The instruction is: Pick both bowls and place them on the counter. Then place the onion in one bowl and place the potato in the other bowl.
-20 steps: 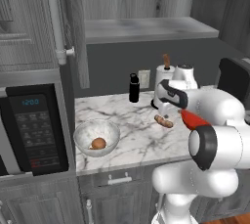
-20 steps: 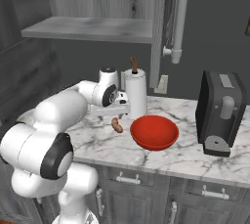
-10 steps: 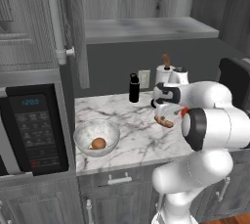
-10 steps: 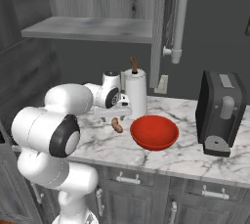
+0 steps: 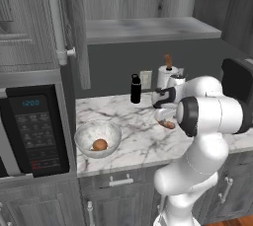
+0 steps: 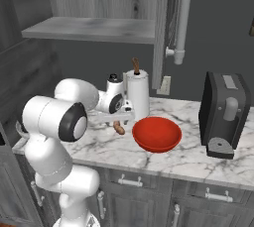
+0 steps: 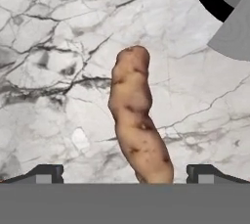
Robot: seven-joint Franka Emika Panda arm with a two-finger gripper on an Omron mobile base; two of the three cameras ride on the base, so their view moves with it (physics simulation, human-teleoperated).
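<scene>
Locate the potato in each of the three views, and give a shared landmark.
Left base view: potato right of centre on the counter, partly behind the arm.
Right base view: left of centre, left of the red bowl.
Hand view: centre, between the open gripper tips.
Landmark: the veined marble counter.

White robot arm with dark joints

The arm (image 5: pixel 212 116) has smooth, round, glossy white shells, with dark grey discs at the joints. The pincer (image 7: pixel 125 173) has two small dark tips with light grey pads.
</scene>
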